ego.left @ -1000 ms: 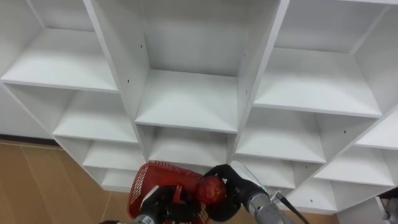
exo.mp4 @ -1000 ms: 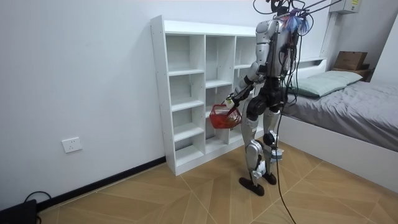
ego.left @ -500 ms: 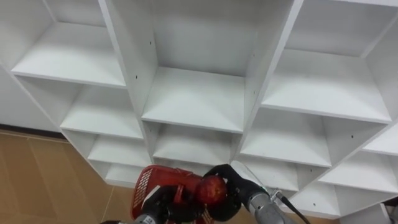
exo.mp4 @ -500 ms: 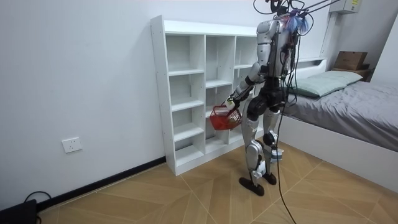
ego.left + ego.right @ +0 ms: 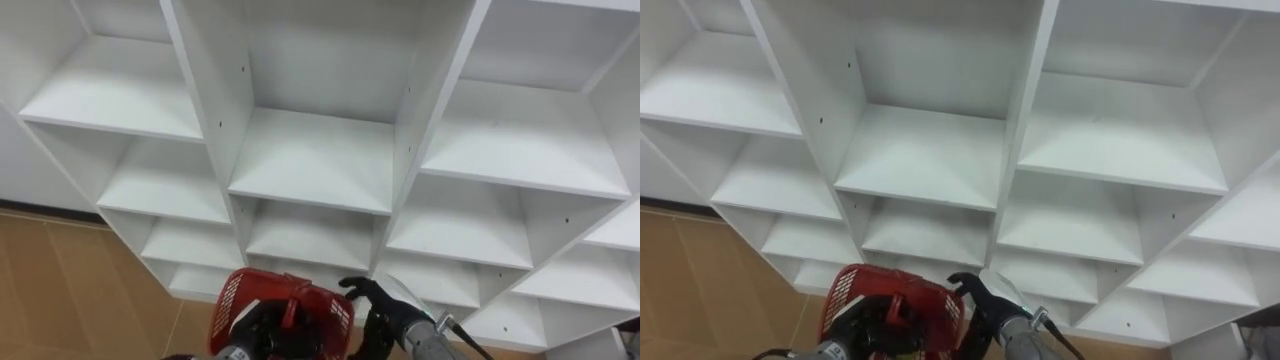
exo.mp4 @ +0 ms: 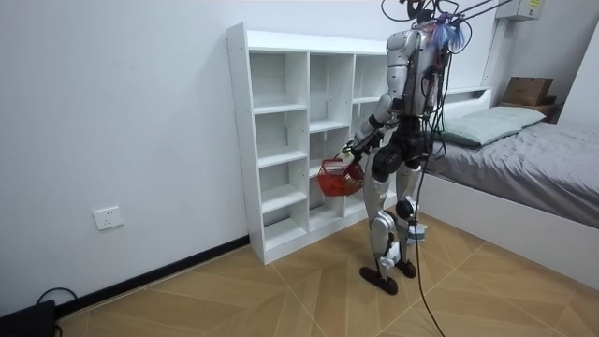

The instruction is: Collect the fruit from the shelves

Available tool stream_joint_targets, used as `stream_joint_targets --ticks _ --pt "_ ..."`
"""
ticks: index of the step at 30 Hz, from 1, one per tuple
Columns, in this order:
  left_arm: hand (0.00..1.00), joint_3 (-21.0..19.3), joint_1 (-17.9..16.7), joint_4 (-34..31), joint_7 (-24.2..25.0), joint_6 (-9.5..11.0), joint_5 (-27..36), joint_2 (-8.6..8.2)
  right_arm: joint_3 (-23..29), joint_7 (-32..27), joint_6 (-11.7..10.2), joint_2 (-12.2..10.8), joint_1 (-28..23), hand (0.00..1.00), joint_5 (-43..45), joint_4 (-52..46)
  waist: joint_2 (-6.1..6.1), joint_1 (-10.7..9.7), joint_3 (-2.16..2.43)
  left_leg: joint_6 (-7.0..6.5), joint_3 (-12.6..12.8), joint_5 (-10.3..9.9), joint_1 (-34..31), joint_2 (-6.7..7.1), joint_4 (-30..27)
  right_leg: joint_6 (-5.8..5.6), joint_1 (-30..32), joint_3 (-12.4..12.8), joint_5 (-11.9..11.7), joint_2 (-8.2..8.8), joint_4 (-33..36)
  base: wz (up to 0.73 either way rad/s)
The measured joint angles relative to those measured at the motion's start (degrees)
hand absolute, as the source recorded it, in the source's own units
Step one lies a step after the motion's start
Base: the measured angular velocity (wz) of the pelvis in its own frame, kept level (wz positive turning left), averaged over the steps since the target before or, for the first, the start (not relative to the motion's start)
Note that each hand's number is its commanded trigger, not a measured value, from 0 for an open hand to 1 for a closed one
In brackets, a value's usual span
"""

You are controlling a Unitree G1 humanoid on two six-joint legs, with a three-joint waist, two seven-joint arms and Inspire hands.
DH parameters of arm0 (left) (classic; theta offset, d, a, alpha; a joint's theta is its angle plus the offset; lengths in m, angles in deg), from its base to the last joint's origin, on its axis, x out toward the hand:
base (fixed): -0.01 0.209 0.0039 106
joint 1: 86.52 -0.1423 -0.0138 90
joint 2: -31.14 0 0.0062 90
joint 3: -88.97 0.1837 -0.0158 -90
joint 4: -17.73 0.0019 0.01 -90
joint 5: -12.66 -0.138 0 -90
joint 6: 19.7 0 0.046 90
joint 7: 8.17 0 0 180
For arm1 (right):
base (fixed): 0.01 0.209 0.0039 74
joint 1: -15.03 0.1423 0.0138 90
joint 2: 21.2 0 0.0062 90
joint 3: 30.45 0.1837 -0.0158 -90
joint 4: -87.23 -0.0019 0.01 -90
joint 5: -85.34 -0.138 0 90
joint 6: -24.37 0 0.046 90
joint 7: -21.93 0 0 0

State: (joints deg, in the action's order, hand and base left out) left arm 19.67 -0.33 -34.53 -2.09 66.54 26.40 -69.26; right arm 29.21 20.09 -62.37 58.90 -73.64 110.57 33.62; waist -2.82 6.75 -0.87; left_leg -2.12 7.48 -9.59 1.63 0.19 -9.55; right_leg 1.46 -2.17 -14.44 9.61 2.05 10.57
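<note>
A red mesh basket hangs low in front of the white closet, below its middle column. My left hand is curled round the basket's handle from underneath. At the basket's right rim my right hand has its dark fingers spread and holds nothing. What lies inside the basket is hidden by its wall. In the room view I stand facing the closet with the basket held out at hip height.
The closet's compartments in front of me show bare white boards. Wooden floor lies at the lower left. A bed stands behind me on the room view's right, with a cardboard box on its headboard.
A red apple was in my right hand over the basket; that hand has now opened and dropped lower beside the rim, without the apple. The view shifted slightly right a second ago.
</note>
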Motion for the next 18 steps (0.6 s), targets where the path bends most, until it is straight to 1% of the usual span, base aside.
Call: stream_joint_targets --ticks 6,15,18 --pt "1.0 -0.1 -0.3 0.0 0.0 0.0 -0.6 0.32 0.0 0.0 0.0 0.0 0.0 0.0 0.0 0.0 0.07 0.0 -0.03 0.0 -0.1 0.0 0.0 0.01 0.0 0.0 -0.1 -0.2 0.0 0.01 0.0 0.0" --pt "1.0 -0.1 -0.6 0.0 0.0 0.0 -0.9 0.13 0.0 0.0 0.0 0.0 0.0 0.0 -1.0 0.0 0.18 -0.1 -0.09 0.0 -0.3 0.0 0.1 0.08 0.0 -0.02 -0.5 -0.6 0.0 0.06 -0.3 0.01" --pt "1.0 -0.1 -0.7 0.0 0.1 0.0 -0.9 0.07 0.1 0.0 0.0 -0.1 0.0 0.0 -1.0 0.6 -0.03 0.0 0.07 0.0 -0.4 0.0 0.5 0.12 0.1 -0.05 -1.0 -0.8 0.0 0.01 -0.8 0.05"
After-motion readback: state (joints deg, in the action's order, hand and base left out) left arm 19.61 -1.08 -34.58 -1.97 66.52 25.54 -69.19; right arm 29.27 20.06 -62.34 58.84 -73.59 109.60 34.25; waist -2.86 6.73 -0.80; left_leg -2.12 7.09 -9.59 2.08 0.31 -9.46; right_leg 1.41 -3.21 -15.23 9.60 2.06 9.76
